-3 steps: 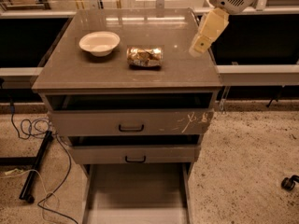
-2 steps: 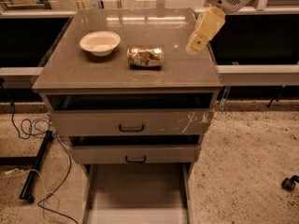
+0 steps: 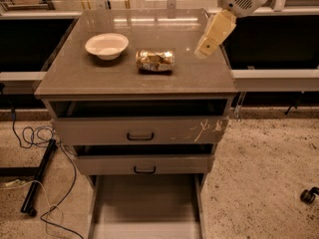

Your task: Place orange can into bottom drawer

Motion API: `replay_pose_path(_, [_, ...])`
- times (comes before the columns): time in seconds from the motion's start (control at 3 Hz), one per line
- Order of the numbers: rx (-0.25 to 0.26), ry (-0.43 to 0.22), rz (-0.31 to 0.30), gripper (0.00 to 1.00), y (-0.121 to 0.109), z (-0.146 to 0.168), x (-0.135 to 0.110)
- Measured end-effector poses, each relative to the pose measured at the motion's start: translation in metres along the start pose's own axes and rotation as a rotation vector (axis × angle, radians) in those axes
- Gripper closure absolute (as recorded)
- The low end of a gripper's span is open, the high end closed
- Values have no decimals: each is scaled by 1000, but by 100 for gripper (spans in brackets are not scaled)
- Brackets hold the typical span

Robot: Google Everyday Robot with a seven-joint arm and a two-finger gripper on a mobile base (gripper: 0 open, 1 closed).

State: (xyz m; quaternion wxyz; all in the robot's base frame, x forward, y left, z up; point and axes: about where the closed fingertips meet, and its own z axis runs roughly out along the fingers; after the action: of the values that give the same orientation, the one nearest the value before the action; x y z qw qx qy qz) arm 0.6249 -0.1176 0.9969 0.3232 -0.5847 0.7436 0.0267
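The orange can (image 3: 155,60) lies on its side on the grey cabinet top (image 3: 134,78), just right of a white bowl (image 3: 106,46). My gripper (image 3: 209,41) hangs above the top's right side, to the right of the can and apart from it. It holds nothing. The bottom drawer (image 3: 146,208) is pulled far out at floor level, a long pale grey tray with nothing in it.
Two upper drawers with black handles stand slightly open: the scratched-front one (image 3: 139,131) and the plain-front one (image 3: 143,164). Cables (image 3: 35,148) and a black leg lie on the floor at left. A caster (image 3: 309,195) sits at right. Rails run behind the cabinet.
My gripper has moved a little left and down, closer to the can. The can, bowl and drawers have not moved.
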Motion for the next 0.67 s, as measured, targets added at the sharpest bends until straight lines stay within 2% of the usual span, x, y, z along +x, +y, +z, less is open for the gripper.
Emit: replay_pose_path(0.67, [4,-124,66,0,3,55,6])
